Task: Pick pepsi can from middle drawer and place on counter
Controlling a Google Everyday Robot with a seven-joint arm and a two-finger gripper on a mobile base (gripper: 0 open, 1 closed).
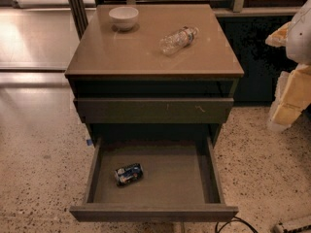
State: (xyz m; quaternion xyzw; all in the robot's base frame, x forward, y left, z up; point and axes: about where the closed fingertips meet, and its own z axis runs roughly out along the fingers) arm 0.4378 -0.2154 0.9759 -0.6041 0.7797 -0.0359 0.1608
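Note:
The pepsi can (129,174) lies on its side on the left part of the floor of the open middle drawer (155,212), which is pulled far out toward the camera. The counter (146,52) is the tan glossy top of the dark cabinet above it. My gripper (287,106) is at the right edge of the view, beside the cabinet and higher than the counter, well right of and above the can, touching nothing I can see.
A white bowl (123,17) stands at the counter's back left. A clear plastic bottle (178,40) lies on the counter's right half. The shut drawer front with pale scratches (153,109) is above the open drawer. A black cable (238,223) lies on the speckled floor.

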